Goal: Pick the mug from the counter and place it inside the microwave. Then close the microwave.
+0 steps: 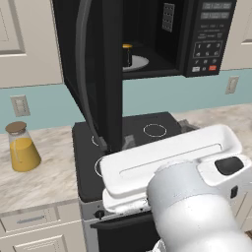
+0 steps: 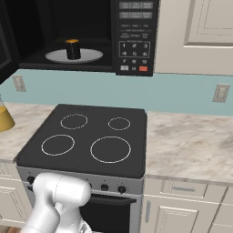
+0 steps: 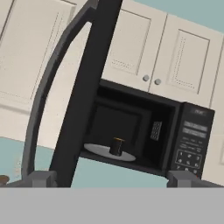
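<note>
A: From the left base camera, where's the small short black cylindrical mug (image 1: 127, 54) with the yellowish inside?

B: Already standing on the white round plate (image 1: 138, 63) inside the large black box-shaped microwave (image 1: 206, 37). The microwave's door (image 1: 101, 74) with its long grey handle (image 1: 83, 74) hangs wide open, edge-on over the black glass stovetop (image 1: 157, 129). A cork-topped glass flask of orange liquid (image 1: 20, 147) sits on the beige marble-patterned counter (image 1: 44, 172), well apart.

A: And the right base camera?

B: Same story: mug upright near the middle of the plate, the keypad panel (image 2: 133, 36) to its right, the cavity open.

A: The hand camera?

B: The two small dark finger tips (image 3: 181, 178) rise far apart at the bottom, jaws fully spread, holding nothing. The open door's edge stands close in front, between the tips but nearer the left one; the mug sits beyond on the plate.

A: So how far along?

B: I'd judge the placing done. What's left is swinging that door closed.
</note>
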